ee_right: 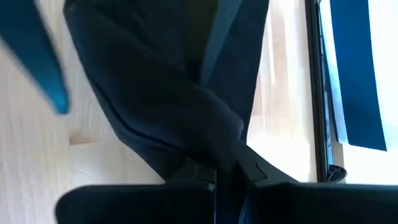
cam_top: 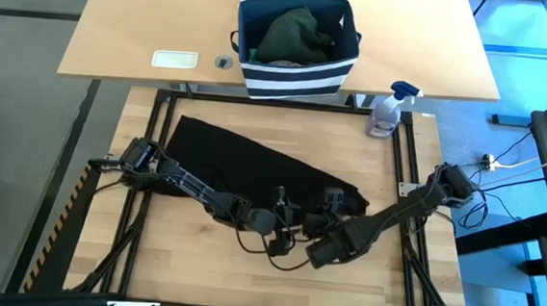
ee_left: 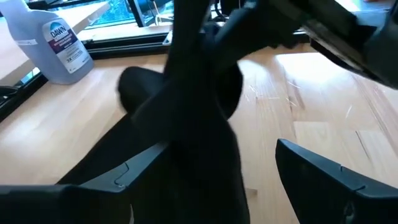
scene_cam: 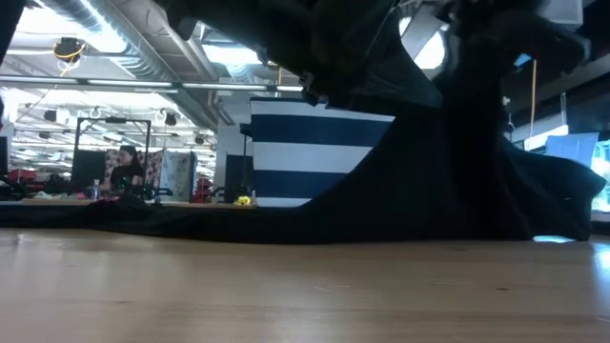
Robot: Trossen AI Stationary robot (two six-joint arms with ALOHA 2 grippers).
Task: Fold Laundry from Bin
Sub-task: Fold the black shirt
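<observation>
**Both pincers meeting at one corner of the black garment**

From above: the left pincer and the right pincer sit close together near the middle of the wooden surface. The black garment spreads out flat behind and to the left of them, running diagonally away toward the far left corner, with its near corner bunched right by the right pincer. Further back behind both pincers, on the lighter desk, is the bin, striped navy and white, with a dark green garment piled inside. A spray bottle stands back and off to the right of the right pincer.

Table level: the black cloth hangs down in a tent from above on the right side, draping to the surface, and the bin shows behind it. A person sits way off in the room.

Left wrist: the left pincer's fingers stand wide apart, and a strip of black cloth runs up between them, though I can't see them pressing on it. Bottle just beyond.

Right wrist: the right pincer is clamped tight on a gathered fold of the black cloth, which fans out ahead of it over the wood.
</observation>
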